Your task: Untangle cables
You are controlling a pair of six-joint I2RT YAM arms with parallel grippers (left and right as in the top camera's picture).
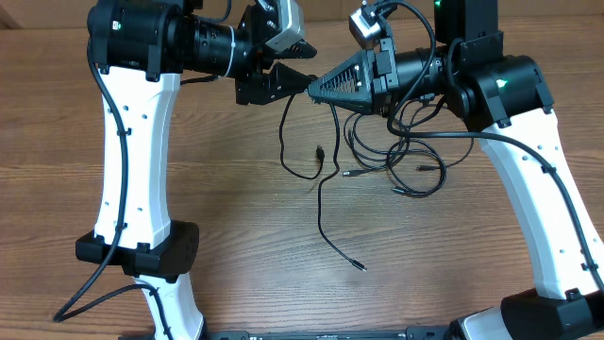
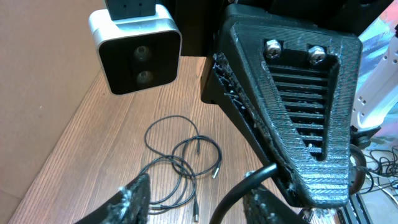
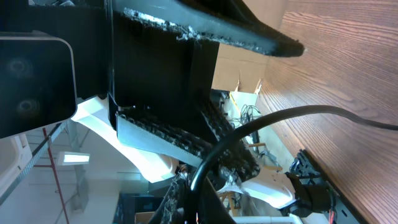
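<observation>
One thin black cable [image 1: 282, 142] hangs from between the two grippers near the back of the wooden table [image 1: 236, 227], its two ends hanging free, each with a small plug [image 1: 359, 267]. My right gripper [image 1: 314, 87] is shut on this cable; in the right wrist view the cable [image 3: 298, 112] arcs down into its closed jaws [image 3: 199, 199]. My left gripper [image 1: 295, 64] is open, facing the right one. In the left wrist view the cable [image 2: 249, 185] passes between its spread fingers [image 2: 196, 200], near the right finger. More cables [image 1: 415, 162] lie tangled below the right arm.
The tangled cables also show in the left wrist view [image 2: 180, 158], lying on the wood beyond the fingers. The right gripper's black body [image 2: 298, 112] and its white camera [image 2: 134, 53] fill that view. The arms' white links stand at left [image 1: 132, 170] and right [image 1: 543, 198].
</observation>
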